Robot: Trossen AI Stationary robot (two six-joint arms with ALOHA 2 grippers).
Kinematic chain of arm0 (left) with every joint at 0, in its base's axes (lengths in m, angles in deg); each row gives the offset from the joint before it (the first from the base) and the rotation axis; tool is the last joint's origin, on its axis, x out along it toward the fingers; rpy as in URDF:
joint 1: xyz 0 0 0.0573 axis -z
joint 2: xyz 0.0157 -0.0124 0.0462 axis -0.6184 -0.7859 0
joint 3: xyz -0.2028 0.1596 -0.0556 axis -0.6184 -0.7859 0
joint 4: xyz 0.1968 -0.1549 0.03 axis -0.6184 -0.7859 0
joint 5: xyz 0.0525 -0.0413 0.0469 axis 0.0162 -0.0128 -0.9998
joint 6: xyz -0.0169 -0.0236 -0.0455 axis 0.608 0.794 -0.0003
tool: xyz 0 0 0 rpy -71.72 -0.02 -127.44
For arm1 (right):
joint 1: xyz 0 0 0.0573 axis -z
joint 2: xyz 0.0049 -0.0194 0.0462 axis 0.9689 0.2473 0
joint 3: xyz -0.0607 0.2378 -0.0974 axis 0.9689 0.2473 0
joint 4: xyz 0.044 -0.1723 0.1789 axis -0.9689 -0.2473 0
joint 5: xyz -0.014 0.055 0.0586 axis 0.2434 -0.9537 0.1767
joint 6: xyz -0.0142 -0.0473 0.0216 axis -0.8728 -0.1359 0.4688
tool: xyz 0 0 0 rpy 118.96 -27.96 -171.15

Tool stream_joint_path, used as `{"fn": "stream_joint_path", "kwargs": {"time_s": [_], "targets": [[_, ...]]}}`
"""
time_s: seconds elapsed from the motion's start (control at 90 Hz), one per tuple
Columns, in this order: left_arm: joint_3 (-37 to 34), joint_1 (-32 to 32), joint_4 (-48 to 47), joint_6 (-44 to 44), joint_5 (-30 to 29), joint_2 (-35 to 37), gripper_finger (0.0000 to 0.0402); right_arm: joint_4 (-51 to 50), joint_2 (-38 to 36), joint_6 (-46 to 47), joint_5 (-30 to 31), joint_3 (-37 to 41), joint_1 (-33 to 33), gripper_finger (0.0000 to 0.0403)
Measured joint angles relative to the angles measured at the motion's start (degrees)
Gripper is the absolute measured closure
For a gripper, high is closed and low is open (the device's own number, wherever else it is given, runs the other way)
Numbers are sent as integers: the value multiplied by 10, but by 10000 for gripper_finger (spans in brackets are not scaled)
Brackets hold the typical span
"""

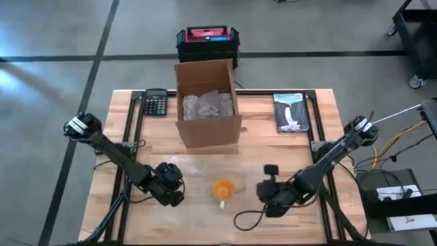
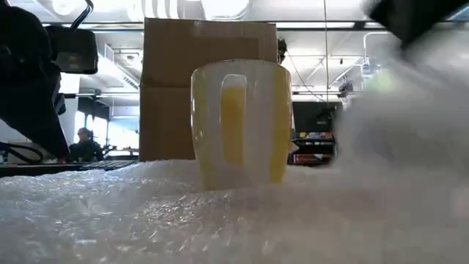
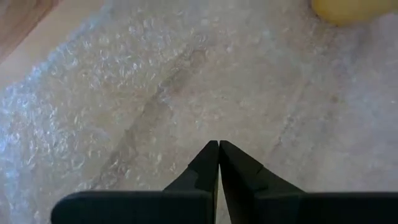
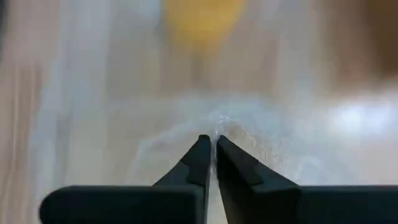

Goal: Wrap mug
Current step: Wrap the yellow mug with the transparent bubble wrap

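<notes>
Looking for writing, you will find none you can read: the calculator (image 1: 156,103), the book (image 1: 290,111) with its pictured cover and the red-topped black case (image 1: 207,42) all show markings too small to make out.

Your left claw (image 1: 179,193) sits low over the bubble wrap (image 3: 186,81), its two fingers pressed together at the tips with nothing visibly between them. The mug (image 1: 222,190) stands upright on that sheet just to the right of this claw, yellow inside, its handle (image 2: 233,121) turned toward the near edge of the table (image 1: 116,143).

Your right claw (image 1: 262,192) is on the mug's other side, about as close as the left one. Its fingers are closed on a raised fold of the bubble wrap, pinched at the tips, and in the right wrist view the sheet lifts in a ridge right at the fingertips (image 4: 205,146). The mug shows there as a yellow blur beyond that ridge.

Behind the mug, farther from both claws, stands an open cardboard box (image 1: 207,102) with crumpled wrap inside. The calculator lies left of the box and the book right of it. Nothing stands between either claw and the mug. In the low view a person (image 2: 85,145) sits far off in the room behind.
</notes>
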Motion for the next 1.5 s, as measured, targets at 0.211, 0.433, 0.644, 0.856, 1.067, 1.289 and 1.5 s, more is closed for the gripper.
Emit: {"fn": "stream_joint_path", "kwargs": {"time_s": [0.211, 0.433, 0.644, 0.856, 1.067, 1.289, 1.5], "targets": [[0, -2, 26, -18, -13, 27, 402, 230, 38, -195, 11, -6, 66, 402], [0, -20, 167, -106, -38, 41, 402, 294, 118, -206, -93, -5, 133, 401], [1, -67, 393, -259, -33, 12, 402, 280, 166, -196, -111, -26, 147, 400], [6, -132, 460, -286, 27, -48, 402, 281, 168, -206, -121, -41, 148, 400], [69, -143, 452, -306, 76, -144, 402, 272, 168, -192, -128, -40, 147, 400], [135, -144, 370, -323, 73, -188, 401, 181, 167, -156, -148, -88, 147, 362], [144, -143, 355, -329, 69, -185, 401, 21, 146, -157, -179, -186, 150, 293]]}}
